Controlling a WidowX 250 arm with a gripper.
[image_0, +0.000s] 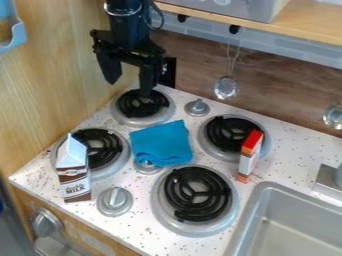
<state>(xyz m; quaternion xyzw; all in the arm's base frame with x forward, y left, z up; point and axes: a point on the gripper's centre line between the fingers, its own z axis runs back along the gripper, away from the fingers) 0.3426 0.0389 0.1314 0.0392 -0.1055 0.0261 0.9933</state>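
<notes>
I have the black two-finger gripper (128, 86) hanging over the rear of the stove, its fingers spread well apart with nothing between them. Straight beneath it in my view is a black coiled burner (139, 104) in a shiny round drip pan. The thing I'd watch is the folded turquoise cloth (160, 143), lying below the hand and a little to the view's right, amid the burners, its near edge against a grey knob (147, 167).

To handle that cloth well, I'd centre over a raised fold, come down upright and slowly, and pinch enough layers to stop it unfolding. Pressing too deep could scrape the hard counter; drifting toward the near edge could catch the knob. It looks soft and matte, so it should give under the fingertips.

Farther down from the hand, toward the view's left, a brown-and-white gable-topped milk carton (73, 172) stands beside a burner, its flat walls likely to dent under a hard squeeze. Well off to the hand's right in view is a small red, white and orange box (249, 156), sharp-edged, beside another burner. The speckled white counter (190, 114) looks smooth, the metal sink (300, 232) smoothly rounded at its corner.
</notes>
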